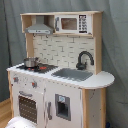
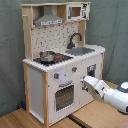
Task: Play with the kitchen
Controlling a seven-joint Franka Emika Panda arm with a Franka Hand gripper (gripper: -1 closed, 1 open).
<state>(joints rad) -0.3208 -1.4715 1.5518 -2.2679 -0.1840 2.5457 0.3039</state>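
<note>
**Ana:** Since the kitchen [image 2: 62, 60] stands as one tall unit of white panels and light wood, against a grey curtain [image 2: 112, 25] on a wooden floor [image 2: 30, 119], I judge it stiff and too heavy to shift. Only its small moving parts are worth taking hold of.

**Ben:** Which parts? Take the oven door [image 2: 64, 96] as our landmark.

**Ana:** Across its top runs a bar handle [image 2: 65, 84], probably the best grip: rigid, and standing off the panel. Just above that sit the knobs [image 2: 56, 76], small, round and likely slippery. Higher up, on the stove, stands a small metal pot [image 2: 47, 56], light, hard and likely to slide. Up and towards the second exterior view's right of the oven door are the grey sink [image 2: 80, 51] and the black faucet [image 2: 74, 39], which looks thin, perhaps fragile if forced.

**Ben:** And the arm?

**Ana:** In the second exterior view the gripper [image 2: 86, 82] is near the lower cabinet front, just to the second exterior view's right of the oven door, holding nothing that I can see. How wide it stands I cannot tell. The first exterior view barely shows the arm.
</note>
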